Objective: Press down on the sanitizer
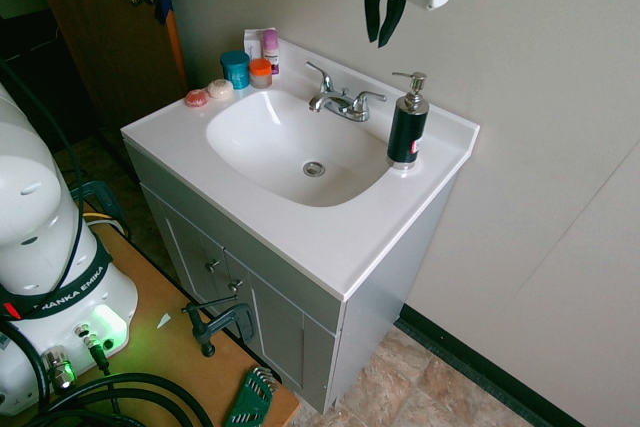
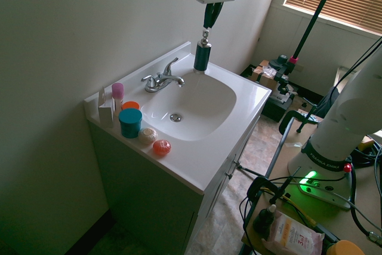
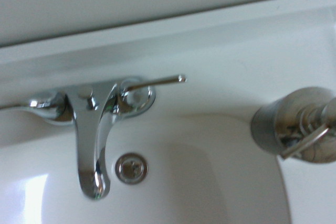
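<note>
Risks in pressing the sanitizer, a black cylindrical pump bottle [image 1: 406,129] with a silver metallic head and spout. We locate it upright on the glossy white bench [image 1: 330,247], just beside the moulded basin [image 1: 280,147]. The dark fingers [image 1: 389,22] hang above the bench, apart from the pump; we cannot tell whether they are open or closed, and we see nothing held. We judge alignment to be the chief hazard: an off-centre descent could strike the narrow spout, turning the head or tipping the bottle towards the basin. Parted tips might straddle the head and deliver no stroke; excess force could make the base skid on the smooth surface.

Surface and room: we note the chrome 2-handle faucet [image 2: 161,80] behind the basin and its round metal drain [image 3: 131,168]. At the bench's other end stand a teal jar [image 2: 131,123] and an orange-lidded jar [image 1: 260,72]. A grey cabinet [image 1: 290,317] supports the bench against a plain pale wall [image 1: 540,127]; a brown wooden door [image 1: 105,27] stands beyond.
</note>
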You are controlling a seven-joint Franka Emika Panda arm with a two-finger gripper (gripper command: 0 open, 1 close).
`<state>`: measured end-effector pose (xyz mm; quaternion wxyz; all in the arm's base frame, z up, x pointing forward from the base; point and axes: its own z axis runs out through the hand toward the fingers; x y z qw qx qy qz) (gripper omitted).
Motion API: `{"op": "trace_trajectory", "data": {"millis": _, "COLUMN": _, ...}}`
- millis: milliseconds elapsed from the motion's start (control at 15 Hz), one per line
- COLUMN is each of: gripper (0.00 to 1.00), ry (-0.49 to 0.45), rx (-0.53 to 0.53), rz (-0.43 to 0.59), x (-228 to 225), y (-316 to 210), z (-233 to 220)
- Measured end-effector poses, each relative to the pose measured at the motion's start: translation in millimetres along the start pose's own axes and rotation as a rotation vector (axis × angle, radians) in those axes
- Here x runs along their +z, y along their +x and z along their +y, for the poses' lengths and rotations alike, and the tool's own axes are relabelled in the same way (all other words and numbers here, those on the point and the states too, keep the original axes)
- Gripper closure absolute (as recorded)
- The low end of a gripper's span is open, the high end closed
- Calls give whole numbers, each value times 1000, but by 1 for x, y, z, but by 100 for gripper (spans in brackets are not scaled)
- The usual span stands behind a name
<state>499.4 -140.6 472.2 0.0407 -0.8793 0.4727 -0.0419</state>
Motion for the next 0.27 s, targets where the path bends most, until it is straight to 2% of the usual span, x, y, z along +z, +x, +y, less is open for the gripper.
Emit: {"op": "trace_trajectory", "data": {"millis": 267, "gripper": 0, "ry": -29, "rx": -49, "rz": -41, "x": 31, "y": -40, "z": 20}}
